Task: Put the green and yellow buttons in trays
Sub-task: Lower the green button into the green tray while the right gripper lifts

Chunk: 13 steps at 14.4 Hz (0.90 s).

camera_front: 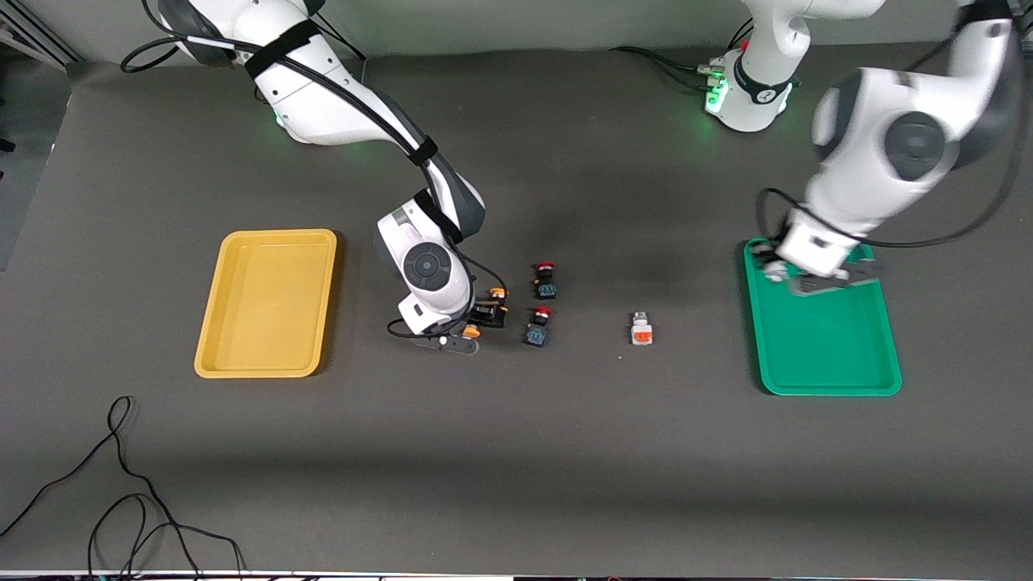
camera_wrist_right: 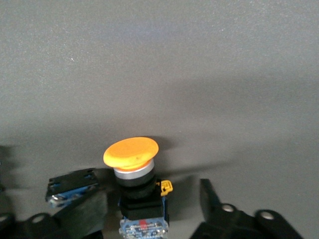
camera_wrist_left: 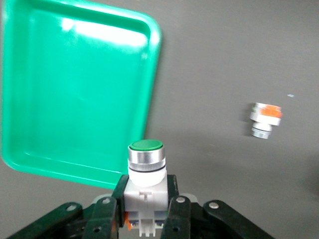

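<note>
A white-bodied button with a green cap point(camera_wrist_left: 145, 167) is held in my left gripper point(camera_wrist_left: 145, 194), which is shut on its body. My left gripper point(camera_front: 815, 281) hangs over the end of the green tray point(camera_front: 831, 355) nearer the arms' bases. In the right wrist view a black-bodied button with an orange-yellow cap point(camera_wrist_right: 132, 162) stands on the table between the spread fingers of my right gripper point(camera_wrist_right: 149, 204), with a gap on one side. My right gripper point(camera_front: 480, 319) is low at mid-table beside the yellow tray point(camera_front: 266, 303). A white button marked orange-red point(camera_front: 641, 329) lies between the two trays.
Two black buttons with red caps point(camera_front: 545, 280) point(camera_front: 538, 326) stand close to my right gripper, toward the left arm's end. Another black and blue part point(camera_wrist_right: 70, 186) lies by one right finger. A black cable point(camera_front: 121, 484) loops near the front edge.
</note>
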Each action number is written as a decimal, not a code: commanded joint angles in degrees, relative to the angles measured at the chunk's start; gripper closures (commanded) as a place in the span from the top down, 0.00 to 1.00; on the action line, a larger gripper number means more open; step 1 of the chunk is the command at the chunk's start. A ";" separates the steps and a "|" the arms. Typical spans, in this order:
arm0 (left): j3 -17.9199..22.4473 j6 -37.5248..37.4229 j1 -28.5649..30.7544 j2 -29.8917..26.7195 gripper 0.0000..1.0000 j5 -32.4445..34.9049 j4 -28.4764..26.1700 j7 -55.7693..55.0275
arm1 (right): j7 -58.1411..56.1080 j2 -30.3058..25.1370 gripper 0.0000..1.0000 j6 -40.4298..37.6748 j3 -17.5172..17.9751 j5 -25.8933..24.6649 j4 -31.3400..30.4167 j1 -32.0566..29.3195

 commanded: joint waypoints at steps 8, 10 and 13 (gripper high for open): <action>-0.58 23.79 7.85 20.62 0.00 5.09 -2.17 13.32 | 0.33 -1.99 0.00 -1.65 -1.26 -2.36 0.56 0.44; -0.58 26.89 8.90 23.79 0.00 5.28 -2.09 14.21 | -1.68 -6.64 0.00 -9.35 -3.79 -2.27 0.82 0.35; -0.58 26.90 8.91 24.60 0.44 5.28 -1.47 14.38 | -8.78 -14.64 0.00 -22.36 -7.65 -2.01 0.64 0.26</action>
